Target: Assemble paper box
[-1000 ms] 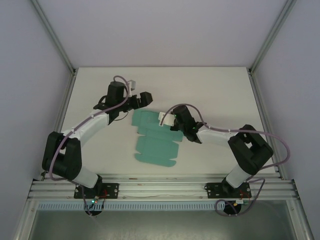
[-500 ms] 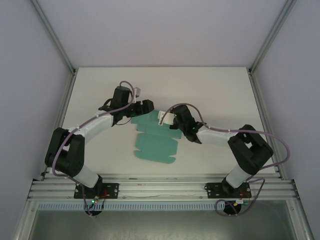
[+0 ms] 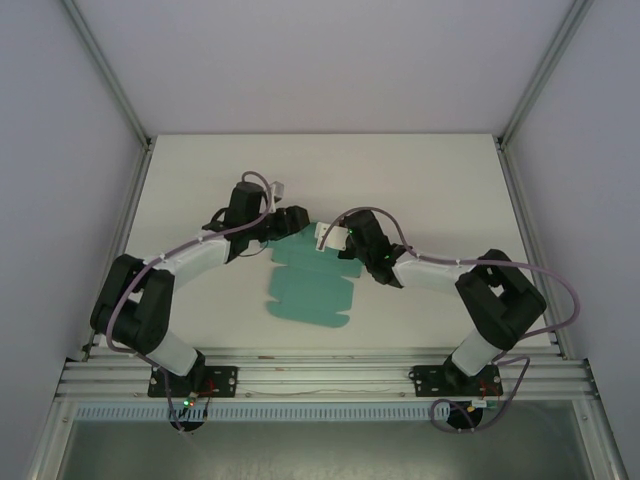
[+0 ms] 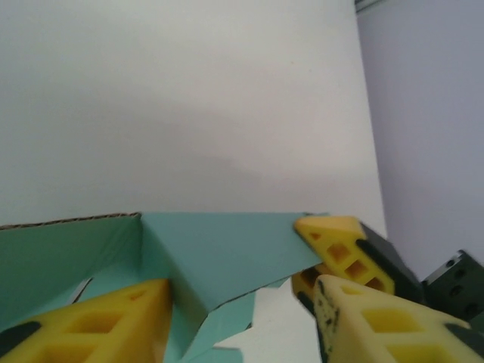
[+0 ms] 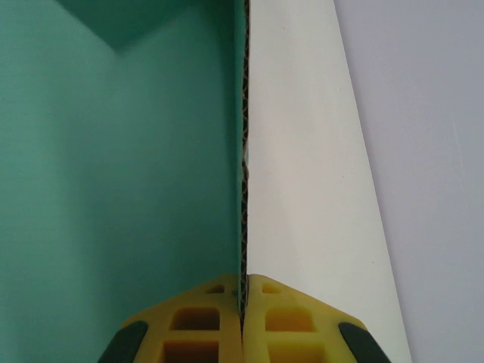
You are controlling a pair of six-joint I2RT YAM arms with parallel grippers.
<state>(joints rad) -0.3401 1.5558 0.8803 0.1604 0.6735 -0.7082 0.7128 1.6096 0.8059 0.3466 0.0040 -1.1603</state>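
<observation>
While the right gripper [image 5: 243, 302] pinched a raised edge of the paper box [image 3: 312, 290] at its one o'clock corner, the left gripper [image 4: 239, 296] stood open astride a flap [image 4: 227, 253] at eleven o'clock. The sheet lay centred on the table [image 3: 430, 180]. Wall-folding seemed under way, and closing on that flap looked next. A second earlier, the left gripper had hung clear of the card.

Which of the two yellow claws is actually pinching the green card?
The right gripper: its fingers are pressed shut on an edge of the paper box. The left gripper has its fingers spread apart, with a folded flap between them.
</observation>
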